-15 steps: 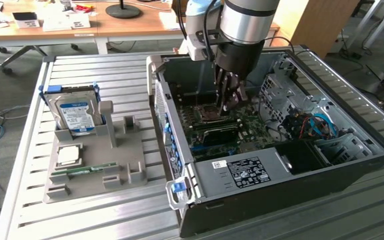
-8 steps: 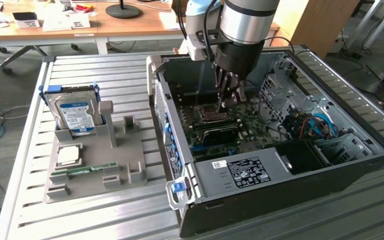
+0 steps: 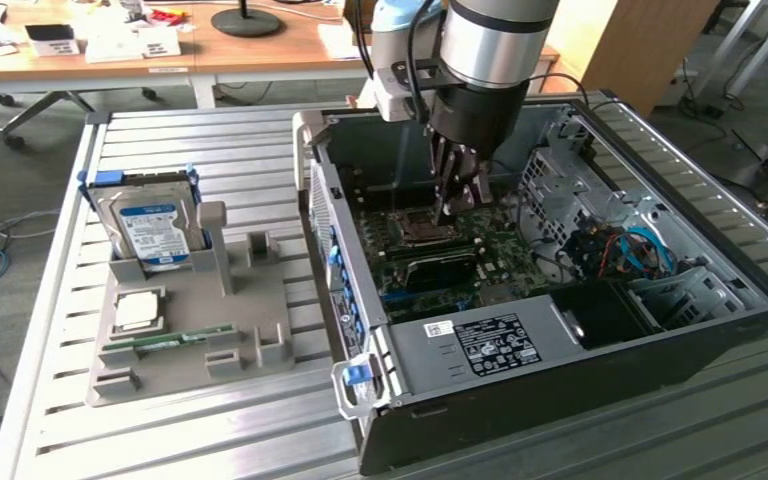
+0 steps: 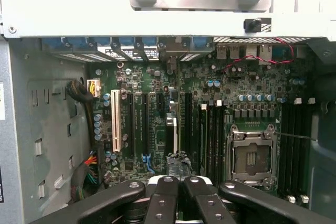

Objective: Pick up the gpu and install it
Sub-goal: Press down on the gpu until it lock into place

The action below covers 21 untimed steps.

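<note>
One slatted metal surface carries two big things: an open computer case on the exterior view's right and a grey tray to its left.

One motherboard lies in the case, with a bundle of blue and orange cables beside it toward the exterior view's right. One arm reaches down into the case, and its pincer hangs just over the board.

Three things sit in the tray: one hard drive standing upright with a blue-white label, one pale square chip lying flat, and one green RAM stick lying along the near edge.

From the wrist, the board is laid out in detail: one white slot, several black slots next to it, one open processor socket and one red wire near the case's back wall. Here the pincer is closed on nothing. A thin pale strip shows among the black slots, between the white slot and the socket.
</note>
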Each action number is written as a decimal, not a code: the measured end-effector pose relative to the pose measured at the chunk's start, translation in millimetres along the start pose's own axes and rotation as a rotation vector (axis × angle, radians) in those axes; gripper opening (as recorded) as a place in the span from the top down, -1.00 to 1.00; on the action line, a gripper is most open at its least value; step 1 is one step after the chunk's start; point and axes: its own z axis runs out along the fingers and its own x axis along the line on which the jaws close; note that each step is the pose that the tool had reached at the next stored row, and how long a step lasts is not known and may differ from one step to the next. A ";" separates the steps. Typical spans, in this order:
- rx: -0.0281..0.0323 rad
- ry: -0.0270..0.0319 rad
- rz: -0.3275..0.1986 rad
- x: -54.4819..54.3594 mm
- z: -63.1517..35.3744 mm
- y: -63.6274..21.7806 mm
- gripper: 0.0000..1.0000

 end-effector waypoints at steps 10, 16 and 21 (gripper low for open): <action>0.0000 0.0000 0.000 0.2 5.7 0.2 0.79; 0.0001 -0.0002 0.000 0.3 8.7 0.2 0.79; -0.0001 0.0002 0.000 0.4 11.8 0.3 0.79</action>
